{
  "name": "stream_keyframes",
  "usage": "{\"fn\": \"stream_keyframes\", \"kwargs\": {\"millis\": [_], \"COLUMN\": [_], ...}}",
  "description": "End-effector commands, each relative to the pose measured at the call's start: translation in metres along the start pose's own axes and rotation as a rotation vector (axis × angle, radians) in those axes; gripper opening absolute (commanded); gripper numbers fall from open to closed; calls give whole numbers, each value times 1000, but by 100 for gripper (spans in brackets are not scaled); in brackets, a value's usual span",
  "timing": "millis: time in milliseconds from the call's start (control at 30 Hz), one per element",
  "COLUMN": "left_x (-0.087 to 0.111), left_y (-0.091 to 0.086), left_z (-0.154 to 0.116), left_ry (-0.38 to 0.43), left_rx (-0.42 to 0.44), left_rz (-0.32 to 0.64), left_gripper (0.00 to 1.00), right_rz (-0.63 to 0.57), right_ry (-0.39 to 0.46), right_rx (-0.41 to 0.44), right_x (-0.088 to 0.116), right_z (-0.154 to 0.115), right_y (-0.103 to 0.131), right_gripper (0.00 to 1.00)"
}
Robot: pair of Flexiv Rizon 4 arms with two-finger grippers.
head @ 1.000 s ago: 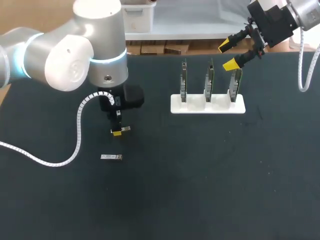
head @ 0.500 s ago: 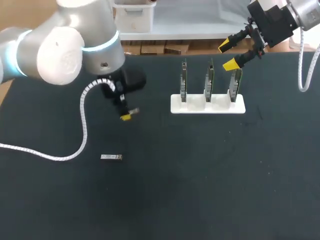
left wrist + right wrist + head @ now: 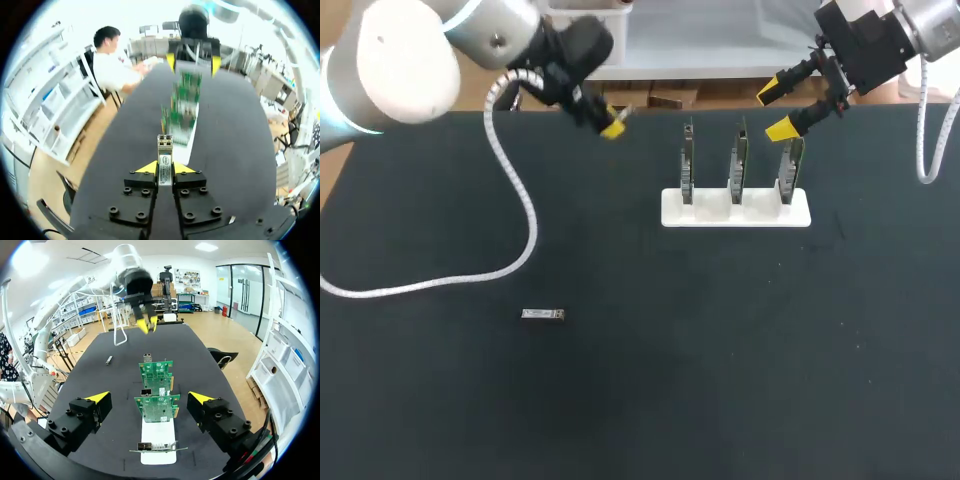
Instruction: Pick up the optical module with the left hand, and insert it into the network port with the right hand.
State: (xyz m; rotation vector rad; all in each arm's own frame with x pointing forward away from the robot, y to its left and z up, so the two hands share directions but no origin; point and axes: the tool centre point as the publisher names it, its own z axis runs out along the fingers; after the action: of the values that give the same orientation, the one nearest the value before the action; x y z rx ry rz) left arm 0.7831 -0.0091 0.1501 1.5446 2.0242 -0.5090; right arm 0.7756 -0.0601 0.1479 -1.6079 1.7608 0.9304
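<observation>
Left gripper (image 3: 611, 128) is up off the table (image 3: 650, 400) at around 11 o'clock in the head view, pinched tight on an optical module (image 3: 165, 160). In the left wrist view both fingers press it from either side, and it pokes out past the yellow tips with its label facing the camera. Straight ahead at 12 o'clock from those fingers are the circuit boards (image 3: 177, 116), with the right gripper (image 3: 193, 62) beyond them. The right gripper's fingers are spread wide with nothing in them, hanging near the 3 o'clock end of the white stand (image 3: 735, 208), which sits at about 1 o'clock on the table. The right wrist view shows three boards upright in a row in that stand, each with a metal network port (image 3: 145, 391) at its edge. A spare module (image 3: 542, 314) lies flat on the table at roughly 8 o'clock, well apart from both grippers. The left arm's white coiled cable (image 3: 532, 228) drapes across the table around 9 o'clock
</observation>
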Motion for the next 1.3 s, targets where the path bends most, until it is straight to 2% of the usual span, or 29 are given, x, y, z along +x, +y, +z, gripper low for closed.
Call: {"fn": "stream_keyframes", "kwargs": {"millis": [33,167,233,933,1000,1033,1200,1267,1300], "left_x": [-24,-45,-52,-53,-61,-69,-100,-111,-117], "left_y": [7,11,12,12,11,10,6,2,-1], "left_z": [-8,-16,-19,-20,-16,-13,-5,-1,1], "left_ry": [-445,-585,-618,-623,-640,-670,-723,-776,-771], "left_rx": [56,88,92,85,99,110,158,178,193], "left_rz": [13,9,15,18,15,33,72,65,82], "left_gripper": [0,0,0,0,0,0,0,0,0], "right_rz": [-2,-2,-2,-2,-2,-2,-2,-2,-2], "right_ry": [-2,-2,-2,-2,-2,-2,-2,-2,-2], "right_rx": [3,3,3,3,3,3,3,3,3], "right_x": [0,0,0,0,0,0,0,0,0], "right_z": [0,0,0,0,0,0,0,0,0], "right_y": [1,1,1,1,1,1,1,1,1], "right_gripper": [100,100,100,100,100,100,100,100,100]}}
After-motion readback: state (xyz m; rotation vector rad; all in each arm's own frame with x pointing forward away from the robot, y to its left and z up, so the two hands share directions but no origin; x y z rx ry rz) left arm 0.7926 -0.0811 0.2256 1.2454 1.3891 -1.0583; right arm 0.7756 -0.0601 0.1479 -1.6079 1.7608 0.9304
